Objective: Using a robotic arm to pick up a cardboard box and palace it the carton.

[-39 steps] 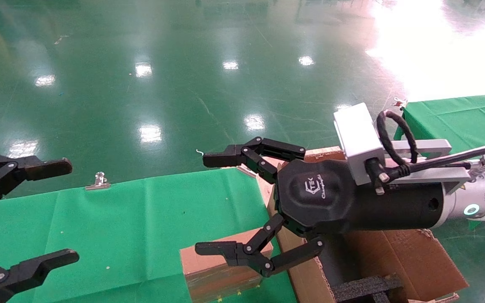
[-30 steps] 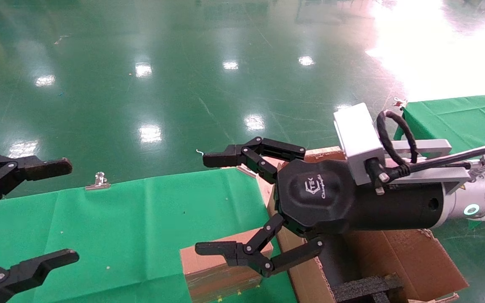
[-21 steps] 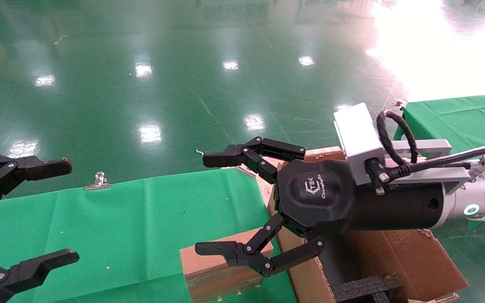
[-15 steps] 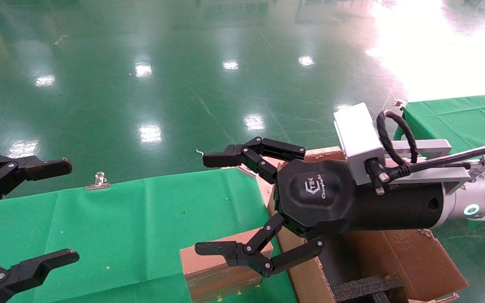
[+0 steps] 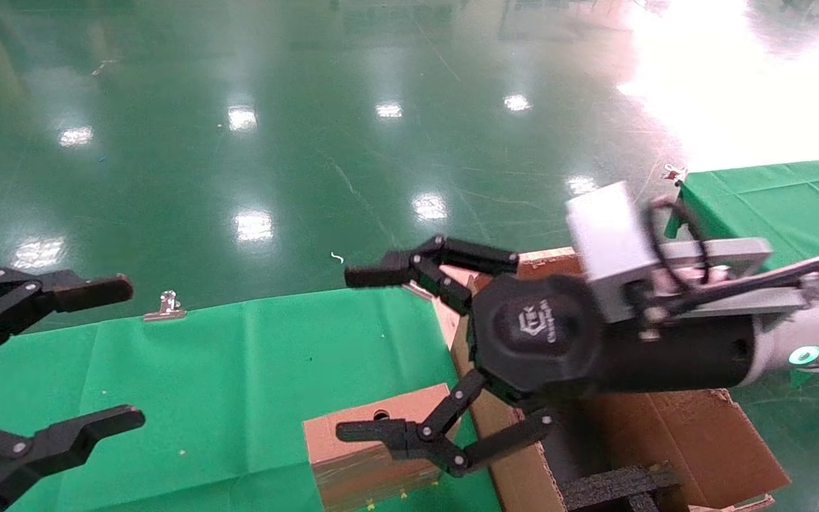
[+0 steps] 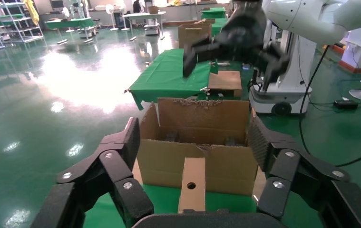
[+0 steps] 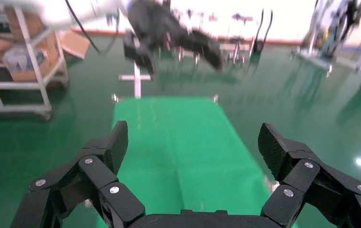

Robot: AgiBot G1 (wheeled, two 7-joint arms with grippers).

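Two pincers show, both with fingers spread wide and nothing between them. The right pincer (image 5: 363,352), on the white robotic arm (image 5: 818,338), hangs above the cardboard box (image 5: 370,444), its lower finger crossing in front of the box's top and its upper finger over the far edge of the bench (image 5: 189,370). It seems poised for a grab, spread wide enough to take the box, but nothing shows it touching the cardboard. The left pincer (image 5: 61,370) hangs over the bench well away from the box and is closing its fingers.

That box stands on the green cloth, a small round hole in its top face, tape on its front, just beside the carton's near wall; I cannot tell whether they touch. Being so near, it would need only a short lift over the wall.

Beyond the box, the carton (image 5: 672,434) stands open with ragged flaps turned out; inside, black foam (image 5: 619,487) shows at one end, the rest hidden by the arm. A metal clip (image 5: 166,306) pins the cloth at the bench's far edge
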